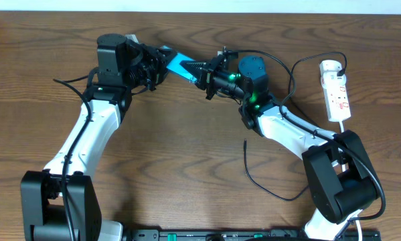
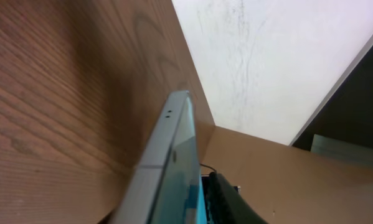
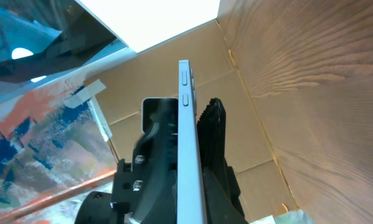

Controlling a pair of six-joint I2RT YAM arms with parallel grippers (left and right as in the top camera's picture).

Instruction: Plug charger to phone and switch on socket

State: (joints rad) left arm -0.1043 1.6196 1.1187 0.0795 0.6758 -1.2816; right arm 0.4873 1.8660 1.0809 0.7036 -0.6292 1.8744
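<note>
The phone [image 1: 181,65], light blue screen up, is held above the table between both grippers. My left gripper [image 1: 157,67] is closing on its left end. In the left wrist view the phone [image 2: 169,146] shows edge-on, with one black finger of the left gripper [image 2: 202,193] pressed against its screen side. My right gripper [image 1: 204,77] is shut on the phone's right end. In the right wrist view its black fingers [image 3: 191,134] clamp the phone's silver edge [image 3: 184,84]. The charger [image 1: 251,173] lies loose on the table, its plug tip [image 1: 246,142] free. The socket [image 1: 336,94] lies at the far right.
A black cable [image 1: 300,63] loops from the round plug at the socket's top end towards the right arm. Both arm bases stand at the front edge. The table's back edge runs just behind the grippers.
</note>
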